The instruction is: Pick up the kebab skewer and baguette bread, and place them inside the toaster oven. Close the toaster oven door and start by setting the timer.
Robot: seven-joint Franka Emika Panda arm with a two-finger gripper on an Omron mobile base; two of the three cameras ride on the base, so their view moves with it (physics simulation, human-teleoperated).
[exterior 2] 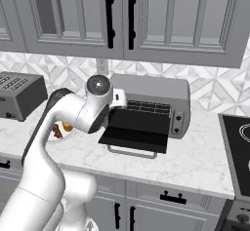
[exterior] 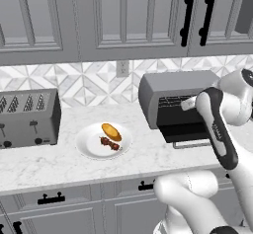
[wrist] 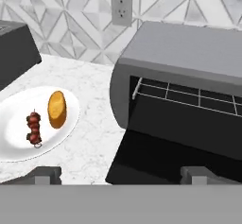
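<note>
With my hand (wrist: 121, 173) wide and empty above the bench (exterior: 148, 154), I next reach down to the skewer (wrist: 34, 128) on the plate (wrist: 14, 124).

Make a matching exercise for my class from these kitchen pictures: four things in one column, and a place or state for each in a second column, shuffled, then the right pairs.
Things
1. kebab skewer
2. baguette bread
3. toaster oven door
4. slot toaster

Places or states
A. folded down, open
B. on the counter, left of the white plate
C. golden piece on the plate, beside the skewer
D. red-brown chunks on a stick, lying on the plate

Pairs: 1-D, 2-C, 3-A, 4-B
</note>
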